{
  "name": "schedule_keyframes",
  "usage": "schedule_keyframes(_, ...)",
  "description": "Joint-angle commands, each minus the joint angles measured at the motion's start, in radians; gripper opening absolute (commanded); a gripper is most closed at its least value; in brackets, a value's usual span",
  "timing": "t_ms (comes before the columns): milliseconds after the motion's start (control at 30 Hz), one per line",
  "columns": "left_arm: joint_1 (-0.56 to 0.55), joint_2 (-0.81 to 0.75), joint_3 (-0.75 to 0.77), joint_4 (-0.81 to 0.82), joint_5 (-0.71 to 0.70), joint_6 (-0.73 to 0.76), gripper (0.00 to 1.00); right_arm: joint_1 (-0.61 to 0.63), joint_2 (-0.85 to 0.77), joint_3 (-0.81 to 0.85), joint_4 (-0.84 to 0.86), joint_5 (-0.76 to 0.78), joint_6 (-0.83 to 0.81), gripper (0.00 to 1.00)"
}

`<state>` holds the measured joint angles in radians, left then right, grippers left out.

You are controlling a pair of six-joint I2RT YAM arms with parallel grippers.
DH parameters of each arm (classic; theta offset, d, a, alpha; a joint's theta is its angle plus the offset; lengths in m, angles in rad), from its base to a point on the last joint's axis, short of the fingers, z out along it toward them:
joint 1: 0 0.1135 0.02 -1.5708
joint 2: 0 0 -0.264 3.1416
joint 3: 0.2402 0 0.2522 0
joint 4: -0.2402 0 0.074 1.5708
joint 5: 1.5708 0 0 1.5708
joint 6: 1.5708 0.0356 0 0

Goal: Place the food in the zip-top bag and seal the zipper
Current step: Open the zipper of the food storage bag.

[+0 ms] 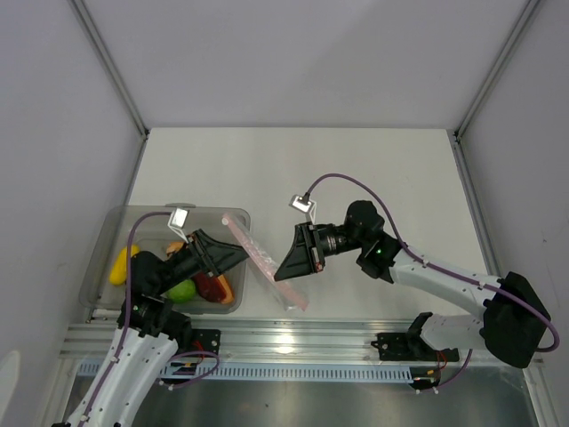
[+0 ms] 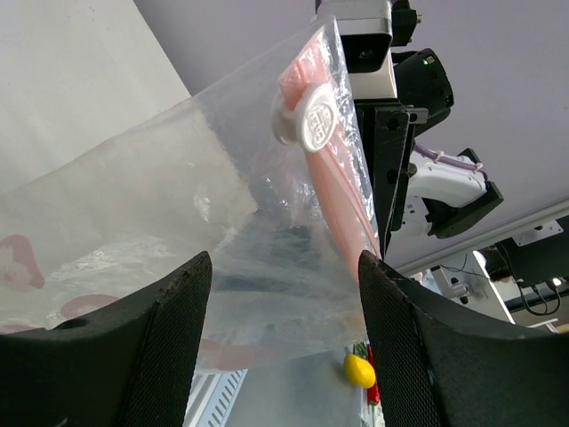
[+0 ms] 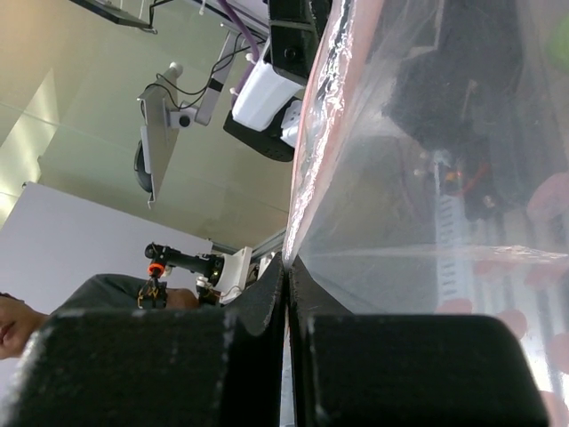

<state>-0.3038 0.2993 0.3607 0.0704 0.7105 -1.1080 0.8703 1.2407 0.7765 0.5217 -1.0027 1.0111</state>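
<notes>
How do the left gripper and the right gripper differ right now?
The left gripper is open at the zip-top bag; the right gripper is shut on its pinkish zipper. The left gripper reaches over the grey bin; the right gripper over the table. Both face the bag.

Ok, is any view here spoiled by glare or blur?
Top external: evenly lit and sharp. Left wrist: the zip-top bag sits close to the lens, its wrinkles catch sheen, background through it hazy. Right wrist: the right gripper is near-black, the scene through the plastic smeared.
</notes>
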Motion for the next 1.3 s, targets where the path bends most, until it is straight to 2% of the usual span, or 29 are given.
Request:
schedule_keyframes(0, -0.008, 0.006, -0.005, 0.052, 0.007, -0.024, 0.70, 0.015, 0.008, 0.020, 0.080, 0.003, 0.014, 0.00)
schedule_keyframes(200, -0.011, 0.023, -0.014, 0.103, 0.015, -0.069, 0.70, 0.044, 0.026, 0.041, 0.005, 0.015, -0.045, 0.00)
schedule_keyframes(533, -0.017, 0.024, -0.006, 0.054, 0.014, -0.076, 0.68, 0.094, 0.059, 0.105, -0.170, 0.087, -0.187, 0.04)
schedule_keyframes(700, -0.018, 0.020, -0.008, 0.008, 0.004, -0.052, 0.60, 0.130, 0.051, 0.188, -0.363, 0.177, -0.308, 0.08)
schedule_keyframes(800, -0.018, 0.015, -0.002, -0.026, -0.003, -0.030, 0.54, 0.148, 0.046, 0.220, -0.448, 0.225, -0.370, 0.15)
schedule_keyframes(1000, -0.018, 0.018, 0.026, -0.063, -0.016, -0.004, 0.40, 0.157, 0.042, 0.230, -0.502, 0.243, -0.405, 0.20)
schedule_keyframes(1200, -0.020, 0.038, 0.053, -0.103, -0.017, 0.010, 0.27, 0.164, 0.057, 0.254, -0.572, 0.268, -0.433, 0.41)
schedule_keyframes(1267, -0.021, 0.040, 0.061, -0.118, -0.022, 0.019, 0.16, 0.165, 0.063, 0.268, -0.594, 0.279, -0.439, 0.46)
